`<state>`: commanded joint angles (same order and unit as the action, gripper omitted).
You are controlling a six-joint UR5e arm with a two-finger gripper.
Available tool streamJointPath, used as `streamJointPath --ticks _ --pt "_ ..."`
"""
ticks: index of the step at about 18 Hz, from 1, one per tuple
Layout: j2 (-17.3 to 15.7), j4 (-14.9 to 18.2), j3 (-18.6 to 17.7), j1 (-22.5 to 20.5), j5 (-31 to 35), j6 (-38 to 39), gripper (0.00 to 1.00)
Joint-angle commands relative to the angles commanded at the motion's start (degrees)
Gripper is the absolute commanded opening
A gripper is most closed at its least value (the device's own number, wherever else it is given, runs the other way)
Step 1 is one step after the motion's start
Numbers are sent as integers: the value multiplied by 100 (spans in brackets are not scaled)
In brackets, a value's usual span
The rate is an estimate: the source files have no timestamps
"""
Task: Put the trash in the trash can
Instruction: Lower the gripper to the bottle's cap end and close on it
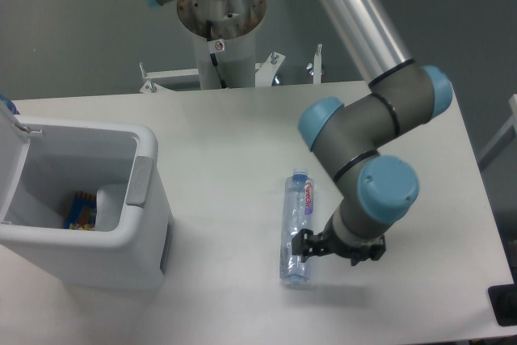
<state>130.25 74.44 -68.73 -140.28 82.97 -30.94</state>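
Item 1, water bottle (297, 230): clear plastic, blue cap toward 12 o'clock, pink-purple label on its upper half. I log it lying flat on the white desk (226, 143), long axis running roughly 12 to 6 o'clock, a little right of the desk's middle.

Item 2, tool (333, 246): black, low over the desk at the bottom half of the bottle, on its 3 o'clock side. One dark finger (304, 244) sits against or just over the bottle's side; I cannot tell whether it touches. The fingers are spread well apart. The bottle rests on the desk.

Item 3, arm: grey links with light blue joint caps, reaching in from 12 o'clock and folding down over the tool.

Item 4, trash can (142, 199): white, rectangular, at 9 o'clock of the bottle and well apart from it. Grey tab on the wall facing the bottle; white lid (8, 133) stands open at the far left. Inside I see a small multicoloured packet (80, 210) on the floor of the bin and a white shape beside it.
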Motion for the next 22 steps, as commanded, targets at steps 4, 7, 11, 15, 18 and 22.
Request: streamJointPath --ticks 4,7,11,15,18,22 --pt "114 -26 9 132 26 9 100" --pt "167 -44 17 158 70 9 100" --pt "351 -53 52 219 306 18 100" --pt "457 -53 105 317 483 18 100" --pt "545 -62 105 360 588 192 100" --pt "580 -70 105 378 650 290 97"
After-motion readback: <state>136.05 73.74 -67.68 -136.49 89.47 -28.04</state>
